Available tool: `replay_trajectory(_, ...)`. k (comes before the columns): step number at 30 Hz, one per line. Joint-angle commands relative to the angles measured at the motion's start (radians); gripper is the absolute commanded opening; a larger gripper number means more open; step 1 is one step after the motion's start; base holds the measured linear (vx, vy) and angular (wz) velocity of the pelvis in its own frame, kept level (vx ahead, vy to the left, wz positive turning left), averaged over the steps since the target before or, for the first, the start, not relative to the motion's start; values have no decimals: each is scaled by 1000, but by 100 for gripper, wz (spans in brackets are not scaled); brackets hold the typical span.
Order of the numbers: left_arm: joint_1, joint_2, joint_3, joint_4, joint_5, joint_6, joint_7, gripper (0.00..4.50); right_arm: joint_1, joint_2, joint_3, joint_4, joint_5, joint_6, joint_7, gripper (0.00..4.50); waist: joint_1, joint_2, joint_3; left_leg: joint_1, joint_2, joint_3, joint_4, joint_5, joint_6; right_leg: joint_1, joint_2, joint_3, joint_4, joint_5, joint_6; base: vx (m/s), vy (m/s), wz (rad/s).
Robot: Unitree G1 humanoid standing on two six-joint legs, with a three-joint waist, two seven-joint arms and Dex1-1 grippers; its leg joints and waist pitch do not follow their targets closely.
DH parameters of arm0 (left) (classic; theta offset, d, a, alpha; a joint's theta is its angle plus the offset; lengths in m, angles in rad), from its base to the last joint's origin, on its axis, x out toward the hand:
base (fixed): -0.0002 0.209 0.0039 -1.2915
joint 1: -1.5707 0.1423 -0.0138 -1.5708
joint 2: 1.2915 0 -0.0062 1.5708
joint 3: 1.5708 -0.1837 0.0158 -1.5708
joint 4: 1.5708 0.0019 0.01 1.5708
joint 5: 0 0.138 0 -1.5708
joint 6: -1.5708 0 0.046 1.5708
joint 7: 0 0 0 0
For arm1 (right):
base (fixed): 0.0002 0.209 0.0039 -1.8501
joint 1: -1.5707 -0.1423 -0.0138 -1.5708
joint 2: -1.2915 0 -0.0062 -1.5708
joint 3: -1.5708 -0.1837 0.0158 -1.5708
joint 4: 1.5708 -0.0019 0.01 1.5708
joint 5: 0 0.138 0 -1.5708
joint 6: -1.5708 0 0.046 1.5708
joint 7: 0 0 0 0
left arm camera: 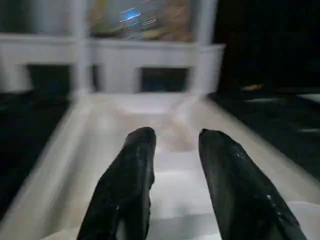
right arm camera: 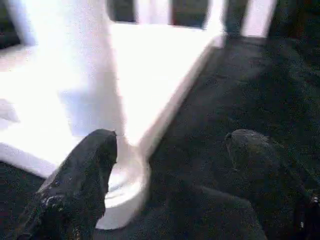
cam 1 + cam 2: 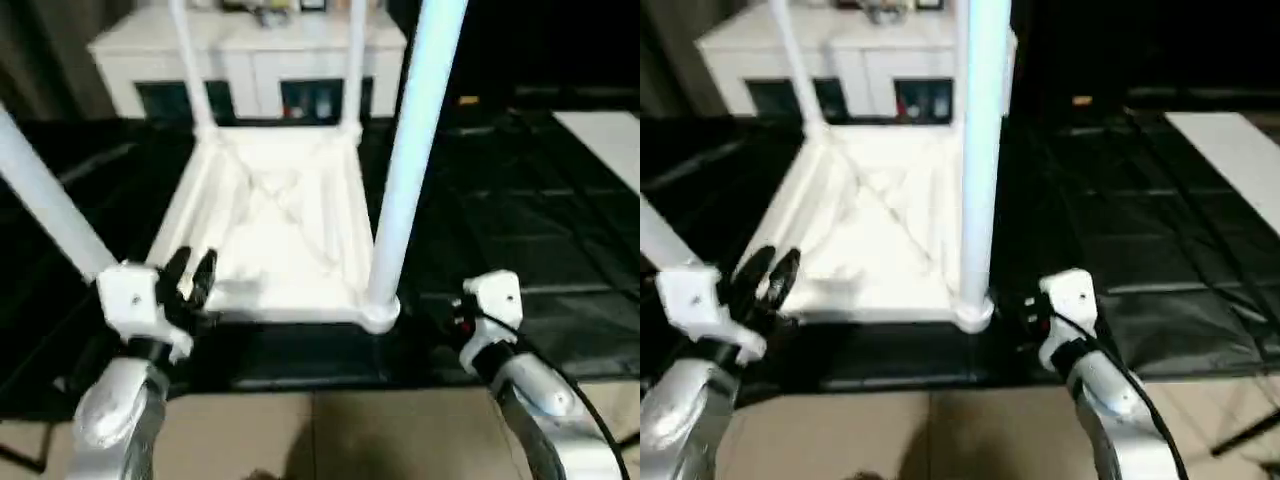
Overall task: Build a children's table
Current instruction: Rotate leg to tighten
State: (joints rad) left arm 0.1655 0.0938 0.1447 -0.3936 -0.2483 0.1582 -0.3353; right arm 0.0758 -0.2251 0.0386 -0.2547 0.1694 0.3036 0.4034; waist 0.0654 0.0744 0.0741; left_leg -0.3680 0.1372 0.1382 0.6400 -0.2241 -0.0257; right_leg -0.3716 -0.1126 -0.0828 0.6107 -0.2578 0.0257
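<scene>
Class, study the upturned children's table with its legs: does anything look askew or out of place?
Yes. The near-left leg leans sharply outward, while the near-right leg and the two far legs stand close to upright in the corners of the white top. That slant suggests it is not seated properly.

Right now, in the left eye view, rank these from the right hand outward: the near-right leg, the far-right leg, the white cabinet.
1. Long white tapered near-right leg, upright in the corner socket just left of the right hand.
2. Far-right leg, at the top's far corner.
3. White cabinet with glass doors, behind everything.
</scene>
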Motion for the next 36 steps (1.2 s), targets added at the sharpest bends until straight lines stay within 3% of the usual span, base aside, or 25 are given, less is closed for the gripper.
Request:
replay_trajectory(1,4,21,6,-16,-35,-18,-46,213,9,-6,28,-16,30,14,48,390,-25,0,-18,9,83,-67,-145,-670,-89,13,-12,0,-121,-610,-10,0,0,0)
replay_trajectory(2,32,33,-9,-30,-58,-22,-86,221,22,-29,34,-21,36,9,82,390,-33,19,-15,6,105,-82,-198,-903,-114,41,6,-4,-64,-359,-50,0,0,0)
replay_trajectory(4,86,63,-29,-47,-102,-33,-167,250,42,-61,33,-33,76,30,147,390,2,29,-23,-43,120,-50,-260,-998,-98,93,10,11,65,-105,-75,-77,-10,10)
replay_trajectory(5,103,73,-23,-45,-118,-53,-195,250,48,-77,33,-42,98,38,183,390,10,20,-20,-36,112,-37,-264,-965,-84,80,9,31,63,-135,-68,-74,-32,13)
replay_trajectory(6,109,76,-11,-39,-125,-72,-205,250,50,-87,34,-49,111,41,207,390,5,-21,-20,20,73,-32,-179,-791,-95,7,-42,83,-57,-513,-44,27,-79,7)
replay_trajectory(7,104,74,18,-19,-114,-109,-193,272,50,-97,38,-58,136,53,237,390,-5,-27,-11,80,33,-40,-29,-539,-58,-59,-120,90,-183,-928,-44,1,-55,-9)
replay_trajectory(8,92,67,51,-1,-119,-141,-181,284,47,-108,48,-63,152,60,263,390,1,-20,-20,52,32,-60,-3,-281,-12,-20,-141,96,-189,-966,-58,1,-55,-9)
replay_trajectory(9,72,57,85,15,-120,-174,-156,284,41,-118,62,-69,159,62,284,390,3,-21,-15,33,44,-63,-39,-273,-14,-1,-123,82,-177,-902,-64,-52,1,-16)
replay_trajectory(10,45,52,123,38,-99,-218,-110,289,27,-122,85,-67,153,59,295,390,5,-5,-10,9,58,-59,-102,-399,-48,14,-60,41,-144,-761,-57,0,0,0)
replay_trajectory(13,1,54,171,67,-45,-263,-18,326,-22,-82,110,-31,124,43,259,390,-18,22,-11,19,82,-72,-164,-758,-104,32,-21,11,-106,-539,-56,0,0,0)
replay_trajectory(15,-22,52,195,75,-24,-279,33,338,-56,-50,119,-8,109,28,233,390,-13,34,-13,-26,96,-68,-223,-809,-118,85,-15,17,-30,-408,-65,-49,-3,-1)
replay_trajectory(16,-32,54,204,78,-9,-279,58,338,-71,-35,121,2,108,27,222,390,15,30,-13,-82,98,-40,-283,-845,-131,125,9,19,76,-391,-59,-115,-40,12)
replay_trajectory(17,-53,55,219,87,-7,-288,81,360,-100,-11,124,19,103,17,201,390,50,-1,-24,-59,79,7,-265,-673,-125,88,6,81,80,-536,-38,-115,-40,12)
replay_trajectory(18,-71,63,222,97,8,-276,99,370,-124,13,120,41,96,6,174,390,22,-68,-26,48,42,4,-105,-487,-112,-29,-41,102,-97,-844,-2,20,-130,26)
replay_trajectory(19,-76,66,220,100,11,-266,101,375,-131,20,116,49,94,4,164,390,2,-22,0,114,-20,-66,129,-32,-38,-139,-146,136,-247,-1137,-68,73,-67,-6)
replay_trajectory(20,-84,66,219,109,12,-263,98,379,-139,28,112,62,91,6,150,390,16,-26,-6,29,3,-98,65,-59,-39,8,-151,127,-173,-895,-92,73,-67,-6)
replay_trajectory(21,-94,64,222,116,20,-267,105,390,-148,31,111,76,77,-6,135,390,22,-15,-7,40,37,-101,-6,-192,-63,16,-119,89,-138,-741,-101,42,66,-11)
replay_trajectory(22,-104,63,225,124,30,-261,120,404,-155,35,110,87,69,-16,126,390,17,-22,5,54,56,-92,-105,-489,-84,-1,-1,55,-89,-457,-94,-39,11,25)
replay_trajectory(23,-112,63,228,128,41,-258,135,415,-160,39,107,93,63,-23,117,390,17,13,-37,82,79,-95,-125,-531,-77,17,-5,63,-57,-190,-134,-39,11,25)
replay_trajectory(25,-119,66,230,131,49,-249,152,426,-161,43,102,95,64,-24,112,390,9,18,-38,60,86,-85,-138,-468,-60,36,-10,62,-55,0,-166,-81,15,11)
replay_trajectory(26,-133,72,231,139,51,-242,175,444,-163,52,91,94,74,-15,112,390,8,5,-21,45,82,-72,-155,-562,-55,40,-18,60,-76,-167,-143,-73,40,2)
replay_trajectory(29,-166,87,239,149,36,-201,194,444,-164,52,91,97,73,-18,98,390,5,-1,-17,83,57,-55,-139,-636,-71,1,-27,61,-130,-556,-56,-17,7,1)
replay_trajectory(31,-172,89,240,152,29,-193,196,444,-163,53,92,98,73,-17,96,390,6,-2,-22,67,61,-58,-148,-604,-63,17,-30,63,-124,-508,-54,0,0,0)
replay_trajectory(32,-182,92,240,160,15,-181,189,444,-162,51,95,98,67,-19,94,390,15,-5,-40,48,65,-54,-148,-458,-49,27,-39,79,-110,-358,-87,0,0,0)
replay_trajectory(36,-281,131,227,257,-12,-92,162,444,-170,65,105,101,61,-19,79,390,18,-5,-40,42,60,-37,-139,-360,-45,16,-34,85,-108,-348,-130,0,0,0)
